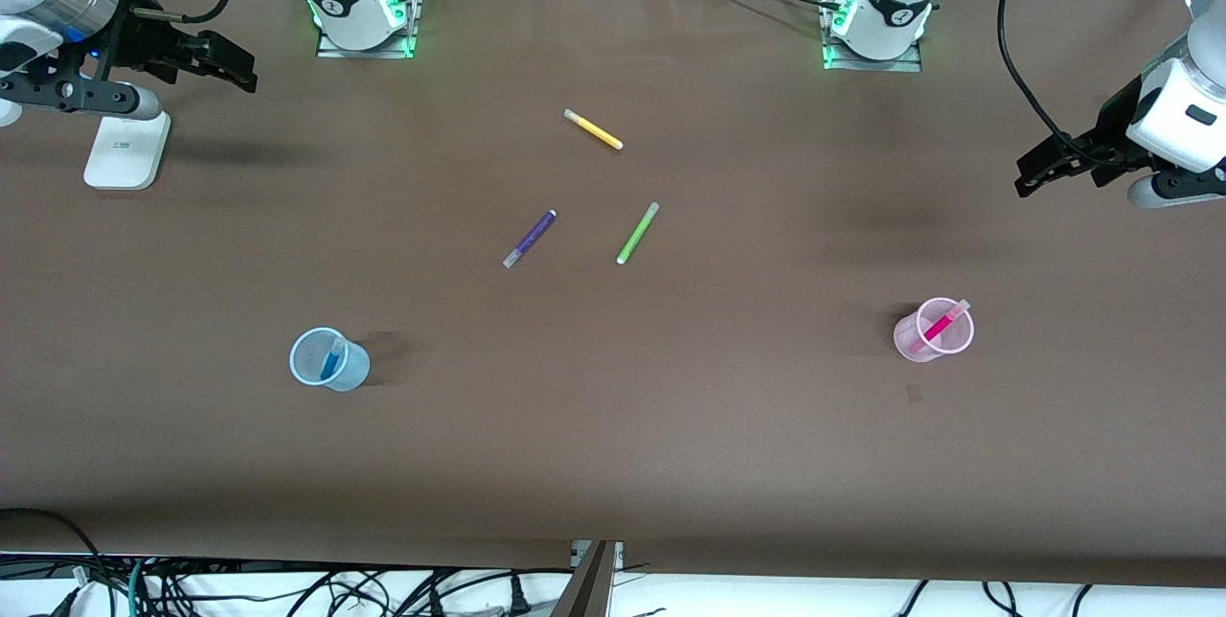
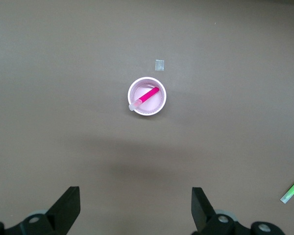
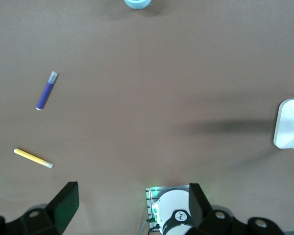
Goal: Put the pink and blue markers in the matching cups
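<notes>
Pink marker [image 1: 940, 327] leans inside my pink cup [image 1: 931, 332] and the blue marker [image 1: 331, 361] stands in the blue cup [image 1: 328, 359], while my left gripper [image 1: 1063, 162] and right gripper [image 1: 215, 63] wait empty, fingers spread, above opposite table ends.

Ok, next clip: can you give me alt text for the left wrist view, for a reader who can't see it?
Seen from above, a pale pink translucent plastic cup stands on the brown table with a magenta-pink felt marker leaning inside it. The left gripper hangs open above the table, holding nothing. A small pale tape square lies beside the cup, and a lime-green pen shows at the edge.
</notes>
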{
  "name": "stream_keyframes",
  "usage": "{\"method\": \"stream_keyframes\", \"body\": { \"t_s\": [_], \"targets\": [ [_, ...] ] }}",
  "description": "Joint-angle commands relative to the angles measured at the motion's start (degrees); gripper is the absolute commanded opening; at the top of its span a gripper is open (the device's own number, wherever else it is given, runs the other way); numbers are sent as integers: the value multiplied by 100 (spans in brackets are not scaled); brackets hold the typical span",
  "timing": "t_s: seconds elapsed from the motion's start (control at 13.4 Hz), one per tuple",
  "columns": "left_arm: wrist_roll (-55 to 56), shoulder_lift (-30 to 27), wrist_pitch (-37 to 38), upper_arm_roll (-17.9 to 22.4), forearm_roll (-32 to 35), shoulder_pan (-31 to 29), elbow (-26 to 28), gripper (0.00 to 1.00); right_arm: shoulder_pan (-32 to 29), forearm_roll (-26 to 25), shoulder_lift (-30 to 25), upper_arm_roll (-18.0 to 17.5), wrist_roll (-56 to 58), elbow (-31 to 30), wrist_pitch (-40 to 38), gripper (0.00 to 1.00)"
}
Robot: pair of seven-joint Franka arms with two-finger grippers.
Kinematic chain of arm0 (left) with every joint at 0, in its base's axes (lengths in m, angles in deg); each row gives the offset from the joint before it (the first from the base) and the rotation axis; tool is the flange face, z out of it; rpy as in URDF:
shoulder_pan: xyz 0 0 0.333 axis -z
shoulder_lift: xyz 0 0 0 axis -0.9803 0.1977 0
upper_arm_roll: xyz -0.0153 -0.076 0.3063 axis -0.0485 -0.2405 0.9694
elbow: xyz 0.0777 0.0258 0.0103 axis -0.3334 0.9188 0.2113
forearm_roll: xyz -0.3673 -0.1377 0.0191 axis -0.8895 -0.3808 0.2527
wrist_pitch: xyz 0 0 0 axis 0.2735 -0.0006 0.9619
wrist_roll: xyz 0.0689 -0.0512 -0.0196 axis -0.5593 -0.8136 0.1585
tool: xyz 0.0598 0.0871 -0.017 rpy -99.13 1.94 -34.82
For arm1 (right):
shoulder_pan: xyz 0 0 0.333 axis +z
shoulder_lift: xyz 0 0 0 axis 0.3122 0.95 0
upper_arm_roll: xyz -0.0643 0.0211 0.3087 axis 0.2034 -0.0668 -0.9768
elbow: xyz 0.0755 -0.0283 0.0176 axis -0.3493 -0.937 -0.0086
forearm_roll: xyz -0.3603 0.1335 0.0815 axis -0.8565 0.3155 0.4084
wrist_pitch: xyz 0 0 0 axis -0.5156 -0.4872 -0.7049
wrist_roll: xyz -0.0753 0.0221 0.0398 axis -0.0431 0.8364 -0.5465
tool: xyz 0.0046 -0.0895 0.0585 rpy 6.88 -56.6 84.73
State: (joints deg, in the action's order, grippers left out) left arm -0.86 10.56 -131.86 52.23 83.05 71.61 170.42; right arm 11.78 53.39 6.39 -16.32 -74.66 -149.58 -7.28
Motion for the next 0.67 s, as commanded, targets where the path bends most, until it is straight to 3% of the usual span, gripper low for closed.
{"method": "stream_keyframes", "body": {
  "t_s": [0.0,0.07,0.6],
  "targets": [
    [-82,-14,127,-61,99,-57,-96,100,410,-179,-97,266,158,-99,56,99],
    [-82,-5,127,-61,99,-57,-96,100,604,-249,-79,468,149,-99,74,99],
    [-82,-5,109,-87,99,-57,-105,100,589,-189,-9,453,149,50,127,99]
  ]
}}
